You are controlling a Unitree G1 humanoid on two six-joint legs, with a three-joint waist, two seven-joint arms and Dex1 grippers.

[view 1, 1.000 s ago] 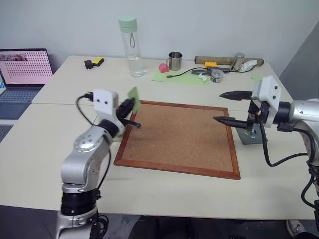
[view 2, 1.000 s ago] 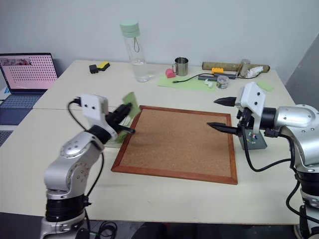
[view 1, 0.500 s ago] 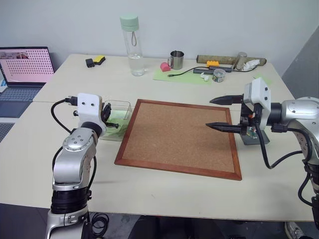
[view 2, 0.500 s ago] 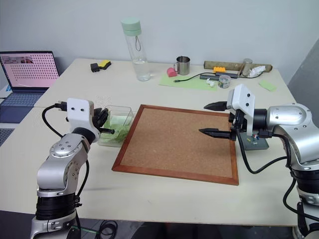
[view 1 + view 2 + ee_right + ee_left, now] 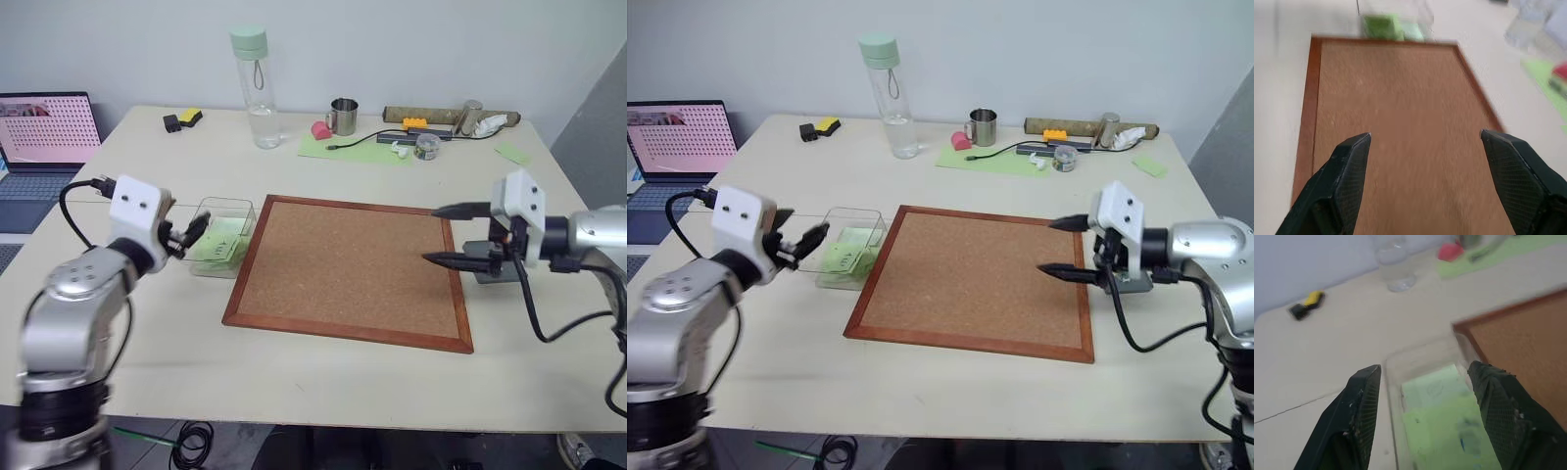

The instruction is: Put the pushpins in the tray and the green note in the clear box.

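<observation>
Table carries the wood-framed corkboard at centre, with the clear box just beside its left edge and the grey tray just off its right edge. Left gripper sits at the box's left side, fingers spread and empty, tips near the wall (touching or not, cannot tell). Green note lies flat inside the box, apart from the fingers; in the left wrist view the note shows between the two fingers, beyond them. Right gripper hovers over the corkboard's right edge, fingers wide apart, holding nothing. Tray is mostly hidden behind the right gripper's wrist; pushpins cannot be made out. Note is pale green, squarish; a dark mark on it is blurred, shape unreadable. Box is transparent, low-walled, rounded corners.
</observation>
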